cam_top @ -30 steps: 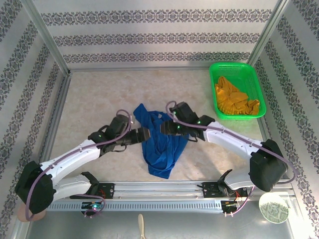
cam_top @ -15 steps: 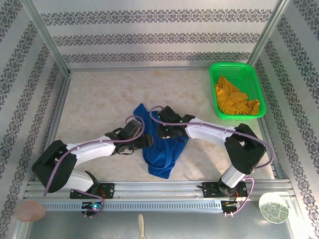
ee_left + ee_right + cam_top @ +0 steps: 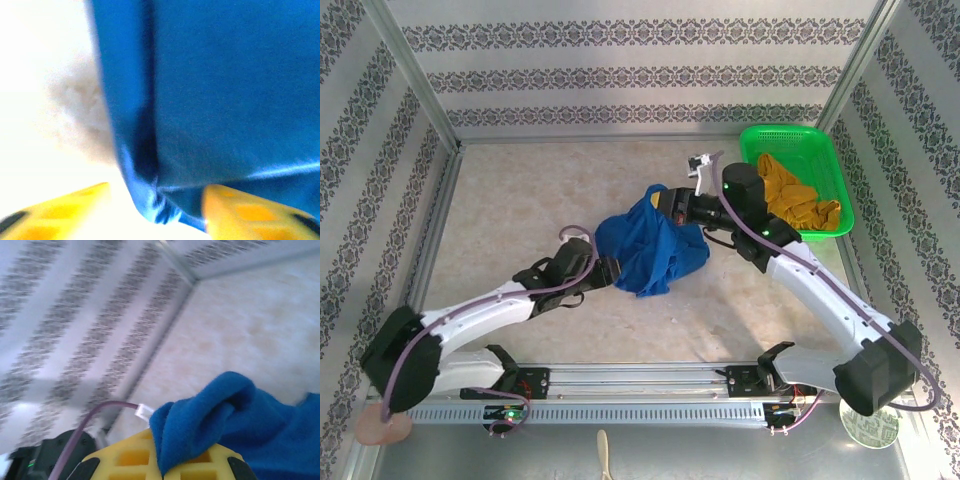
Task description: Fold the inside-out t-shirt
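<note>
The inside-out t-shirt (image 3: 653,252) lay bunched mid-scene, its long axis running from near left to far right: the right gripper (image 3: 665,207), clamped shut on the far-right end, held it raised, while the left gripper (image 3: 612,270) straddled the near-left edge, jaws apart.

both arms same build: white shell links, black joint housings. left arm (image 3: 480,308), right arm (image 3: 820,290). purple cable (image 3: 570,232) loops off each wrist and runs along the links; white tag (image 3: 142,410) on the right one. green led (image 3: 725,187) on the right wrist. left fingers (image 3: 55,212) and right fingers (image 3: 130,457) yellow plastic, the right with moulded rectangular pockets. black bases on a ribbed aluminium rail (image 3: 640,380).
</note>
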`<act>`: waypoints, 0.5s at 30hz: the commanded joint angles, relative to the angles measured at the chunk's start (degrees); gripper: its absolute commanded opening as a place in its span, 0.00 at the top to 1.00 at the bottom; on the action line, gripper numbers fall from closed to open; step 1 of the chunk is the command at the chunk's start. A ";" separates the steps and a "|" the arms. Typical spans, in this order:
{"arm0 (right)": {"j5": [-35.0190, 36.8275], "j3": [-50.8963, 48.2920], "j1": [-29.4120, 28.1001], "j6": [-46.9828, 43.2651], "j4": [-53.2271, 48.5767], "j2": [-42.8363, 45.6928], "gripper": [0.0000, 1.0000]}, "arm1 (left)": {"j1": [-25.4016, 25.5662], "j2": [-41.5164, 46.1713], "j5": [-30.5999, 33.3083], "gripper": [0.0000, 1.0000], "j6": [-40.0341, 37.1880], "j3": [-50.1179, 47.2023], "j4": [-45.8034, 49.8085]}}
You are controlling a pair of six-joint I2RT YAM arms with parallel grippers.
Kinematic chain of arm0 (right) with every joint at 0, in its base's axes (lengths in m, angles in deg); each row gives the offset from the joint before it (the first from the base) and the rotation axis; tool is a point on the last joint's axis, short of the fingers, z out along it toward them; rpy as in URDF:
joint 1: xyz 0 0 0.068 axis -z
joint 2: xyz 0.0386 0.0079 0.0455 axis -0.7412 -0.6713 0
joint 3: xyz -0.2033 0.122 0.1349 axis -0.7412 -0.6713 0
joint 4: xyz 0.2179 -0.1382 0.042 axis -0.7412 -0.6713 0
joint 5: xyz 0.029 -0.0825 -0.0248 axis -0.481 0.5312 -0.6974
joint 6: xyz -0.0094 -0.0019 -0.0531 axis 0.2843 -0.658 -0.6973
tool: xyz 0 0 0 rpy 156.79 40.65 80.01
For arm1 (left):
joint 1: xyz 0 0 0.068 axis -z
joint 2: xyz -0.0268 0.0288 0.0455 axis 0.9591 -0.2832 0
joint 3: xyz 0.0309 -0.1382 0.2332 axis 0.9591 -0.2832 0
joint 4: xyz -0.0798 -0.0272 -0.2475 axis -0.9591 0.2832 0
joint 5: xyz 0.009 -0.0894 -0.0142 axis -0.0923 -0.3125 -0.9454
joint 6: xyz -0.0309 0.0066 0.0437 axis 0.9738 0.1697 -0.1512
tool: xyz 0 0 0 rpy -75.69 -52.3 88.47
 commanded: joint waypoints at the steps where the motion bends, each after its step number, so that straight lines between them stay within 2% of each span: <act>1: -10.92 0.84 0.45 2.45 7.57 0.48 1.00 | 0.44 6.30 2.46 0.35 -4.15 4.64 4.34; 6: -11.24 0.96 0.74 3.67 9.56 0.92 1.00 | 0.53 9.65 -0.10 0.29 -5.27 12.32 5.57; 11: -10.73 0.93 1.00 4.52 10.40 0.85 1.00 | 2.69 5.05 -3.85 0.29 -4.28 16.28 0.45; 15: -10.47 0.66 1.16 5.09 10.55 0.98 1.00 | 5.10 0.96 -3.01 0.30 -5.38 17.27 -0.61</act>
